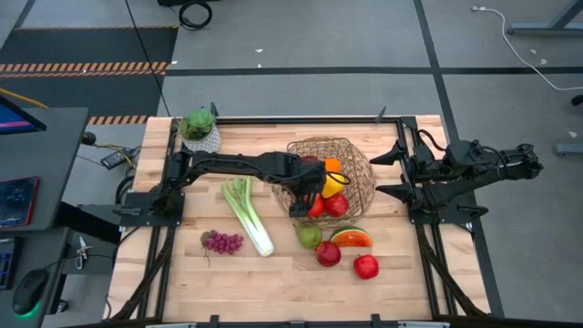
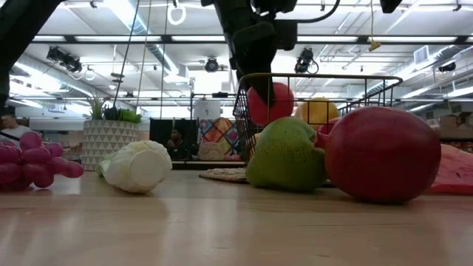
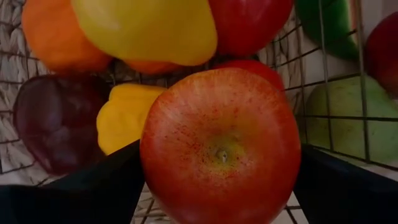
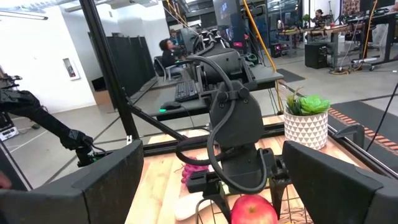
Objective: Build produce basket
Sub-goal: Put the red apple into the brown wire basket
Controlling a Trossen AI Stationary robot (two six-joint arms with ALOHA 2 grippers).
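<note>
Apple (image 3: 221, 148) fills left wrist view, wide-set left gripper (image 1: 305, 194) grasping it over basket (image 1: 360, 187) at 7 o'clock rim; lower onto pile before letting go; right gripper (image 1: 390, 173) parked open, 3 o'clock.

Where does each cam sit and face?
High: overhead, straight down; both arms, basket.
Low: table height, level across; pear close, left arm above.
Left wrist: over the basket; left tool around an apple.
Right wrist: table's right edge, facing the left arm; right tool open.
Shared: the apple.
</note>
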